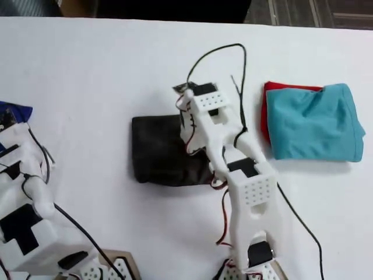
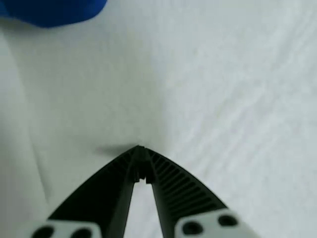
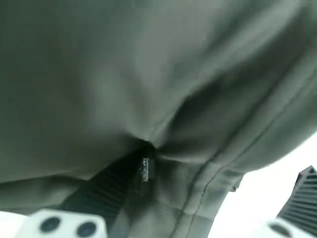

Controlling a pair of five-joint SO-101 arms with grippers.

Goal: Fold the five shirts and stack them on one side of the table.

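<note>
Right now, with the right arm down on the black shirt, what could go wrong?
1. The right gripper is open, with one of its fingers dug into the black shirt; a push could bunch the fold.
2. Its loose cable hangs close to the teal shirt on the red shirt; it might snag them.
</note>
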